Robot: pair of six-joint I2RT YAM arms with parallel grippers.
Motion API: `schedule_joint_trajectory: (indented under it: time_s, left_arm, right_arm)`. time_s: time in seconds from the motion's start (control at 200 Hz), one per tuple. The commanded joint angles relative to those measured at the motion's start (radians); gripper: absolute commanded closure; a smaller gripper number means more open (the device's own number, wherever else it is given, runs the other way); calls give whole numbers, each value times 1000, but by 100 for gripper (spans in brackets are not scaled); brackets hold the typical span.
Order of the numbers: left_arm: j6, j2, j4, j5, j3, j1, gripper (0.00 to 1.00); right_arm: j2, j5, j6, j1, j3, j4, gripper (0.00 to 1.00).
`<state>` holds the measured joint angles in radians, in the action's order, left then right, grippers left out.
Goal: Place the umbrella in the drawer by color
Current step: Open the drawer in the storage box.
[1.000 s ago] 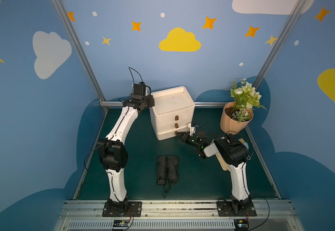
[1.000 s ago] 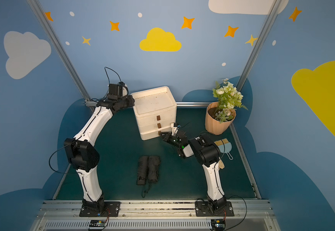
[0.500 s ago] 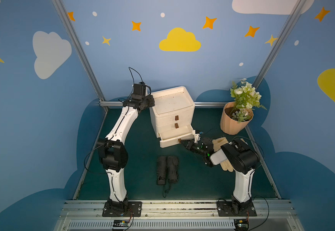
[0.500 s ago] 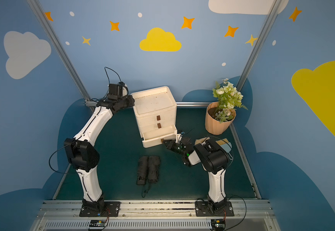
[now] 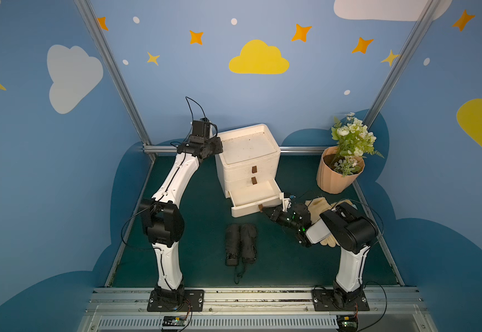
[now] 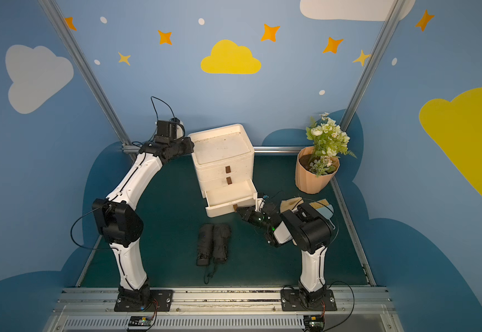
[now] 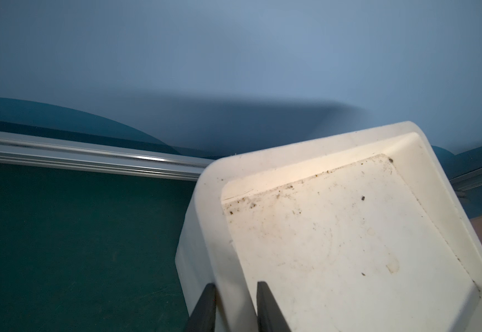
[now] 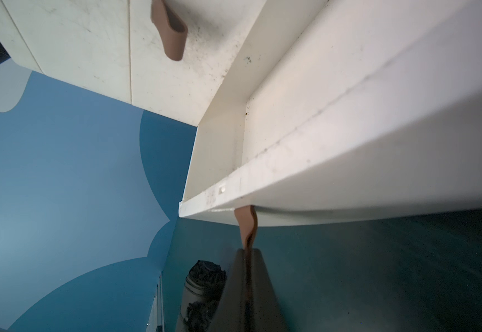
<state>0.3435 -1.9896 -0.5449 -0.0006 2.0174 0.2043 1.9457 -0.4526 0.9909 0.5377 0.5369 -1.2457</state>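
Two folded black umbrellas [image 5: 232, 241] [image 5: 248, 243] lie side by side on the green mat in both top views, in front of the white three-drawer cabinet [image 5: 247, 146]. The bottom drawer [image 5: 255, 192] stands pulled out and looks empty. My right gripper [image 5: 265, 211] is shut on that drawer's brown tab handle [image 8: 245, 227]; an umbrella [image 8: 202, 287] shows beside its fingers. My left gripper [image 7: 235, 286] is closed over the rim at the cabinet's [image 7: 334, 244] top left corner. The two upper drawers are closed.
A tan pot of white flowers [image 5: 339, 175] stands at the back right. Beige gloves [image 5: 317, 204] and a light blue item [image 6: 324, 207] lie behind the right arm. A metal rail [image 5: 297, 149] and blue walls bound the mat.
The right gripper has drawn back toward the front with the brown handle, sliding the bottom drawer out of the cabinet. The left arm and the umbrellas have stayed put.
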Motion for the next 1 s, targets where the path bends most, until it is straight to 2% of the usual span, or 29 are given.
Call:
schedule_joint_trajectory:
  time_s: [0.0,0.055,0.16,0.245,0.315,0.496,0.591,0.706,0.841,0.996]
  left_arm:
    - [-15,-17,-50,128,-22,69,71]
    - [-21,-2,-52,127,-26,68,68]
    - [-35,46,-46,115,-55,70,58]
    - [-43,125,2,94,-134,70,48]
    - [-46,217,65,69,-232,70,43]
    - [-37,464,191,-5,-517,69,27]
    - [-20,591,210,-18,-651,68,19]
    - [15,760,252,-35,-846,69,14]
    - [52,954,265,-86,-1034,69,7]
    - [72,1153,197,-167,-1178,64,2]
  right_arm:
    - [-46,11,-6,2,-31,-20,100]
    - [-60,12,-10,0,-37,-10,100]
    - [-101,-12,-18,-12,-32,43,75]
    - [-188,-18,-45,-13,-35,166,57]
    - [-308,7,-109,3,-44,354,46]
    - [-667,142,-373,48,24,1070,25]
    - [-777,207,-481,70,111,1382,24]
    - [-797,277,-558,142,281,1717,24]
    - [-757,355,-554,270,362,1842,23]
    - [-595,442,-540,426,467,1917,19]
